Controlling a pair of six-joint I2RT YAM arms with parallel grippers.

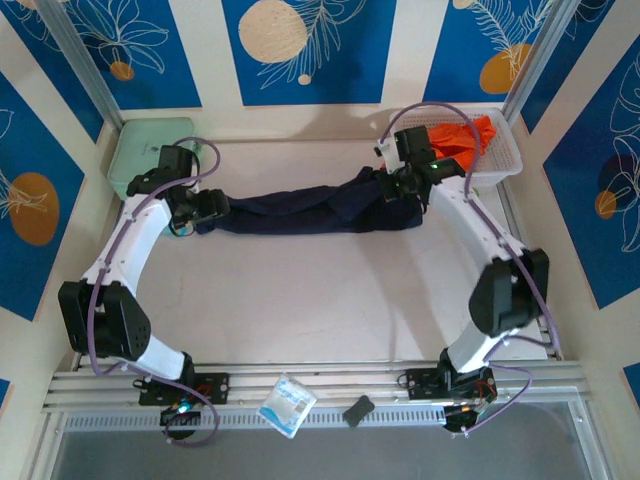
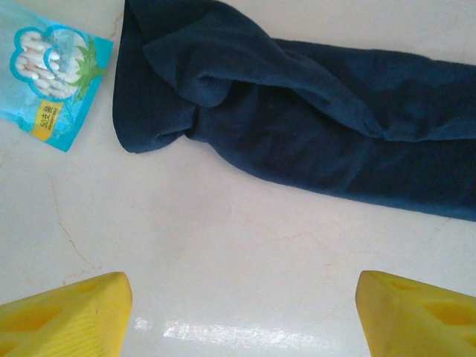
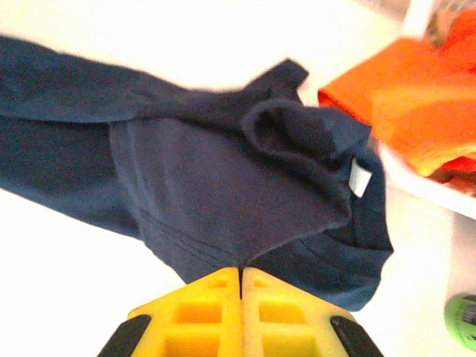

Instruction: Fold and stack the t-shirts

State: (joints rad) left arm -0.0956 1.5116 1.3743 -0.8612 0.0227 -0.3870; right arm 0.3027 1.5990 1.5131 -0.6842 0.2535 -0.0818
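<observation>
While the navy t-shirt (image 1: 300, 208) lies bunched into a long band across the far half of the table (image 1: 320, 300), a wide bare stretch of tabletop is seen between its near edge and the arm bases. The left gripper (image 1: 205, 208) is held with jaws spread wide at the band's left end. In the left wrist view, bare table separates its fingertips (image 2: 74, 305) from the cloth's rounded edge, and a blue packet (image 2: 52, 71) is seen just beside that end. The right gripper (image 3: 242, 271) is shown closed, fingertips met at the hem of the shirt's right end; whether cloth is pinched between them cannot be told. The orange t-shirt (image 1: 460, 140) is heaped in a white basket (image 1: 505, 165) at the far right corner, just beside the navy cloth. The far left corner is occupied by a pale green case (image 1: 145, 150).
</observation>
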